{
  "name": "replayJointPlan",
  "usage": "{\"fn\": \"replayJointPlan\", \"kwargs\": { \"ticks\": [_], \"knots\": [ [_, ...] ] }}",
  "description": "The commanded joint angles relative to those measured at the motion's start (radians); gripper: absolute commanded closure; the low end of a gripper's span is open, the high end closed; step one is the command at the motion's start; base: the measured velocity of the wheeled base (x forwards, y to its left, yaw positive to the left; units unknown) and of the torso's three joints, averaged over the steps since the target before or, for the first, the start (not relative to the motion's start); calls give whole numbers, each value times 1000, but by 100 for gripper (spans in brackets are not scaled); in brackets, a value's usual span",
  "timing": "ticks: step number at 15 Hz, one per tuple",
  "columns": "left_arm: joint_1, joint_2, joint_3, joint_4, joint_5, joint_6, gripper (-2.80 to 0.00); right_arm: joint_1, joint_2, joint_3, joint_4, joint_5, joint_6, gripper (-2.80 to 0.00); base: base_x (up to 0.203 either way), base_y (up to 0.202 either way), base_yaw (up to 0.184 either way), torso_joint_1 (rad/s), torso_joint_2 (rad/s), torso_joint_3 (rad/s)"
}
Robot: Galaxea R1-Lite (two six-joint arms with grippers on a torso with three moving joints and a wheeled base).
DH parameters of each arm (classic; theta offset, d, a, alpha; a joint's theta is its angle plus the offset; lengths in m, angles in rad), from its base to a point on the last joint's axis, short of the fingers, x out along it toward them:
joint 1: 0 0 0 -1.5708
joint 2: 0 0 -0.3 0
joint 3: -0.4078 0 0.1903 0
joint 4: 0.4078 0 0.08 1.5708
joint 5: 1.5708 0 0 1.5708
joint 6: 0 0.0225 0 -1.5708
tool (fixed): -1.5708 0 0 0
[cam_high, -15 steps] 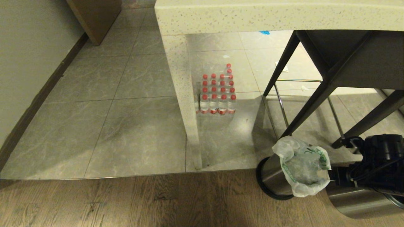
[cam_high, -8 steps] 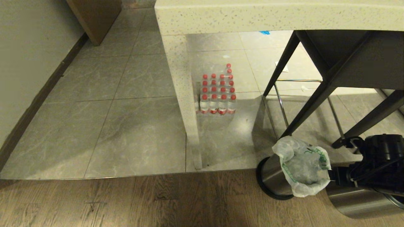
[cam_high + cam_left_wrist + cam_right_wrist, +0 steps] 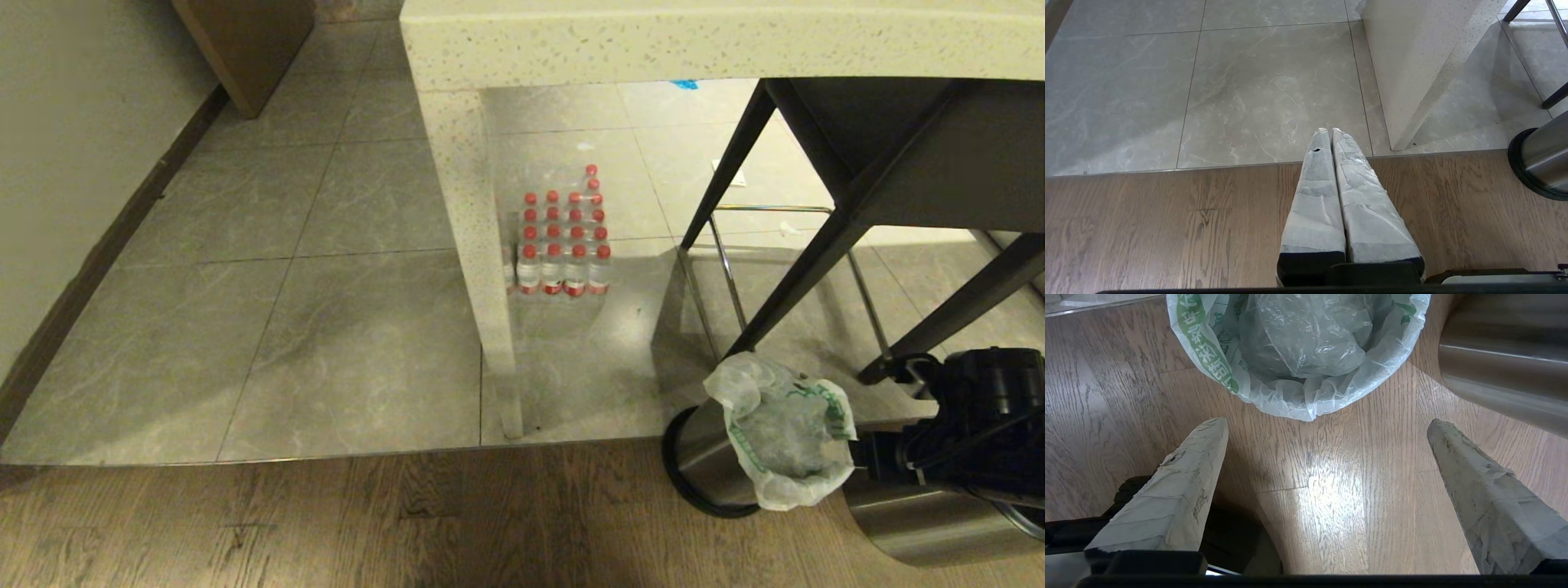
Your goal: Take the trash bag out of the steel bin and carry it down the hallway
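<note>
The trash bag (image 3: 784, 441), thin translucent white plastic with green lettering, lines the steel bin (image 3: 702, 453) at the lower right of the head view. Its rim is folded over the bin's top. The bin's black ring (image 3: 694, 500) shows at floor level. My right arm (image 3: 980, 425) sits just right of the bag. In the right wrist view my right gripper (image 3: 1327, 424) is open wide, with nothing between its fingers (image 3: 1180, 477), a short way from the bag's rim (image 3: 1298, 400). My left gripper (image 3: 1327, 131) is shut and empty over the wood floor; the bin (image 3: 1541, 159) lies to its right.
A second steel cylinder (image 3: 922, 523) lies under my right arm, also in the right wrist view (image 3: 1506, 375). A stone counter leg (image 3: 482, 269), a pack of red-capped bottles (image 3: 563, 245) and a dark stool's legs (image 3: 800, 269) stand beyond the bin. Tiled floor (image 3: 286, 327) spreads left.
</note>
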Motion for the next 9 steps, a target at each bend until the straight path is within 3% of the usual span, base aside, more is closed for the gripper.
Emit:
{"fn": "replayJointPlan", "kwargs": {
  "ticks": [1, 9],
  "knots": [
    [0, -1, 0, 0, 0, -1, 0, 167, -1798, 403, 644, -43, 100, -280, 0, 0, 0, 0, 0, 0],
    [0, 0, 1, 0, 1, 0, 0, 167, -1798, 403, 644, -43, 100, -280, 0, 0, 0, 0, 0, 0]
  ]
}}
